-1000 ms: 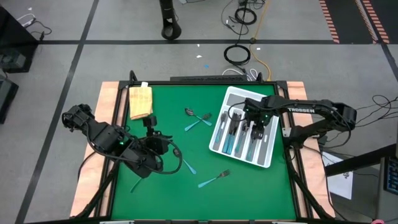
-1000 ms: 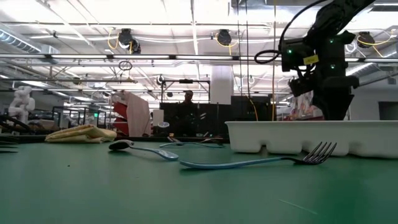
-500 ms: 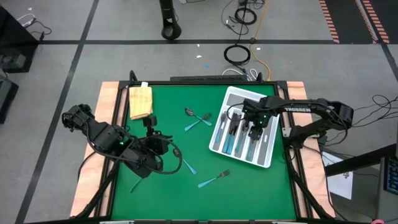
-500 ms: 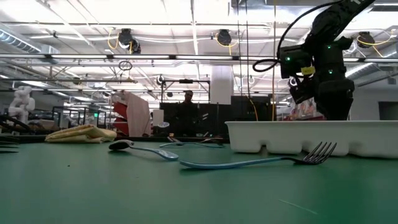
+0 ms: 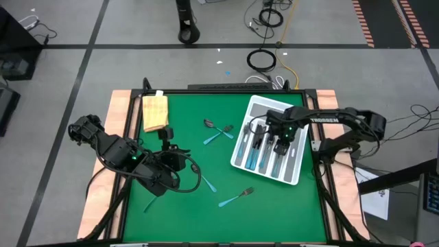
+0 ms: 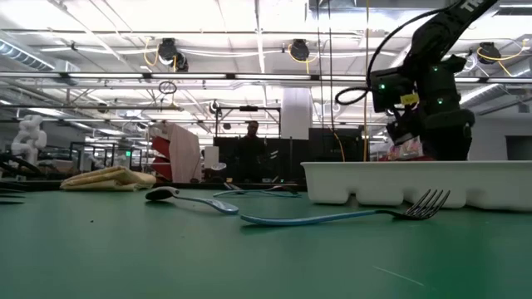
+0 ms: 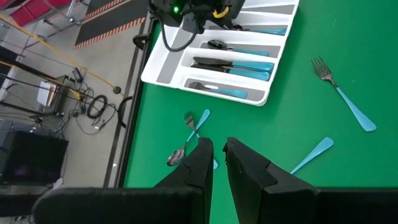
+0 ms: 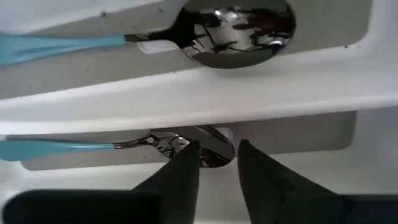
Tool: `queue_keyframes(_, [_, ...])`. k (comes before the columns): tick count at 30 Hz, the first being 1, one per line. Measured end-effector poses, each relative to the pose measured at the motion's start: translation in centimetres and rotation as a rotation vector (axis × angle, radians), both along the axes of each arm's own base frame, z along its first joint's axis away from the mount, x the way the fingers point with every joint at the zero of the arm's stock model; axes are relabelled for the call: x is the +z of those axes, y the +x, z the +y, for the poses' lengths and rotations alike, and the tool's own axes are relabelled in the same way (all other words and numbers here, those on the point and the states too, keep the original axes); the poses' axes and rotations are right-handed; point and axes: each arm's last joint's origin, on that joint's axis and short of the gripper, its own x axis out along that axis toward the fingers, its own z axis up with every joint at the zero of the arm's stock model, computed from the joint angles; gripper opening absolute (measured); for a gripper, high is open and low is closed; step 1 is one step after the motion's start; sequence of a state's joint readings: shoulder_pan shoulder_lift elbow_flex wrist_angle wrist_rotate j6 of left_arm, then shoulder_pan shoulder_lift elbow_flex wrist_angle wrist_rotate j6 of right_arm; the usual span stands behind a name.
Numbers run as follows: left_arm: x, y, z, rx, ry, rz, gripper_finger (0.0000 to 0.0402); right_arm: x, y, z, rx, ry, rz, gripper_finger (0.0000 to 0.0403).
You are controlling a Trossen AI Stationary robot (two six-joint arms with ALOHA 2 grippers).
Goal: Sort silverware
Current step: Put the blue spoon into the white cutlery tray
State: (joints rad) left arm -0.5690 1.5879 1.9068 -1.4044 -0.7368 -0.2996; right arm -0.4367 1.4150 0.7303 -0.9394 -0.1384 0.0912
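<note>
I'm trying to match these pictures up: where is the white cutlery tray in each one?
High view: white tray right of centre, under the right gripper.
Low view: right side.
Left wrist view: near the top.
Right wrist view: fills the picture.
Shared landmark: the green mat.

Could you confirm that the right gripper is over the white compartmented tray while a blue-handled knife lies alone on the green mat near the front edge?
Not quite: the lone piece near the front edge is a blue-handled fork, its tines plain in the low view. The right gripper is indeed over the white compartmented tray on the green mat.
</note>
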Motion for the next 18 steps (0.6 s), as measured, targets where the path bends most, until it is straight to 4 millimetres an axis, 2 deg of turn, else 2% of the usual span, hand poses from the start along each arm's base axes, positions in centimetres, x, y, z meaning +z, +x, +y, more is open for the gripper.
queue_keyframes(6, [0.0,0.0,0.0,0.0,0.001,0.001,0.0052,-0.7,0.3,-0.1,0.004,0.019,0.035,0.0014])
queue_keyframes(10, [0.0,0.0,0.0,0.0,0.002,0.003,0.0052,-0.1,0.2,-0.1,0.009,0.009,0.021,0.0006])
queue_keyframes(18, [0.0,0.0,0.0,-0.001,0.004,0.004,0.0052,2.4,-0.8,0.4,0.047,0.018,0.035,0.0001])
